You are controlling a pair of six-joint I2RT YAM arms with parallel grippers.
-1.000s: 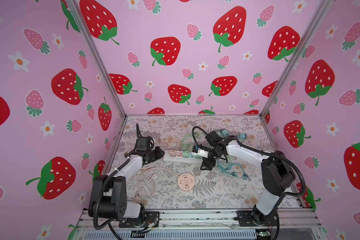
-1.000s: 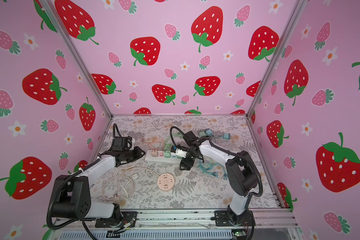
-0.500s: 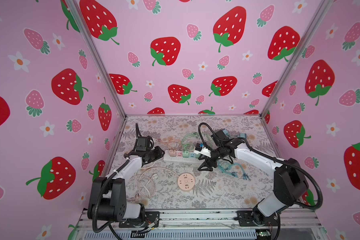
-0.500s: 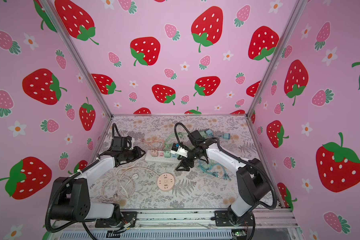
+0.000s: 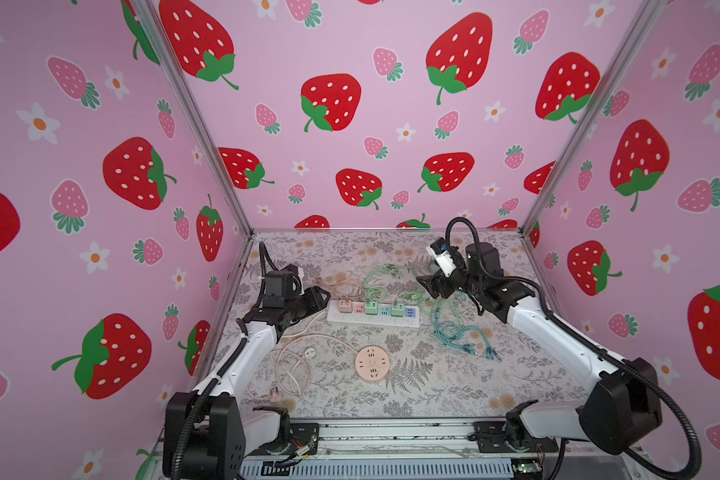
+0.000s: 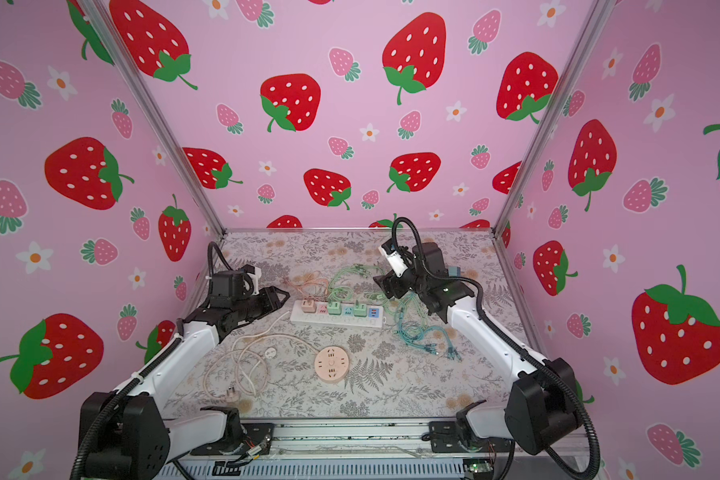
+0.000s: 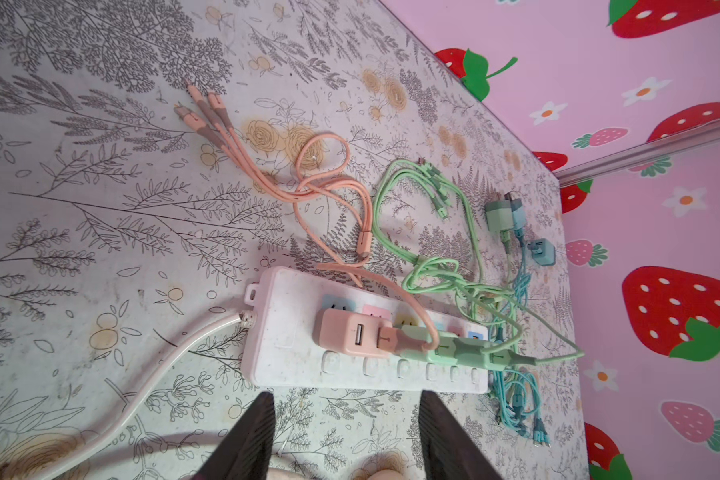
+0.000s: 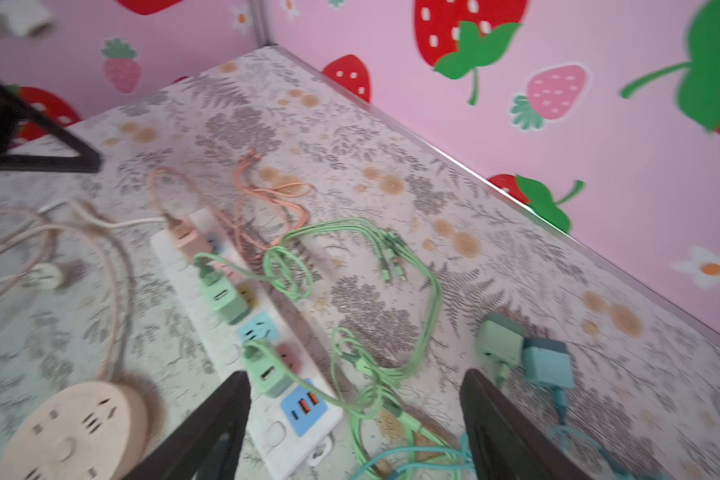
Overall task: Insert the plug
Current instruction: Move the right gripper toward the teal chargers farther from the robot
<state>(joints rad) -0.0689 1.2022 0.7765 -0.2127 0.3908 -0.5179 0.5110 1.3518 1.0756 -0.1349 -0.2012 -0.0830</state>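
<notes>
Our left gripper (image 7: 346,395) has just opened beside the power strip (image 7: 283,328), jaws spread at its 9 o'clock end. The strip holds a pink charger (image 7: 350,334) and two green ones; the green plug (image 8: 267,370) nearest 3 o'clock looks seated. Our right gripper (image 8: 354,374) has pulled back toward 2 o'clock, jaws spread and empty, so we judge insertion done.

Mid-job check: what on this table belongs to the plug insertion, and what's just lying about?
Job, likely: power strip, loose green charger, loose blue charger.
Lying about: round pink socket, pink cable, green cable.
</notes>
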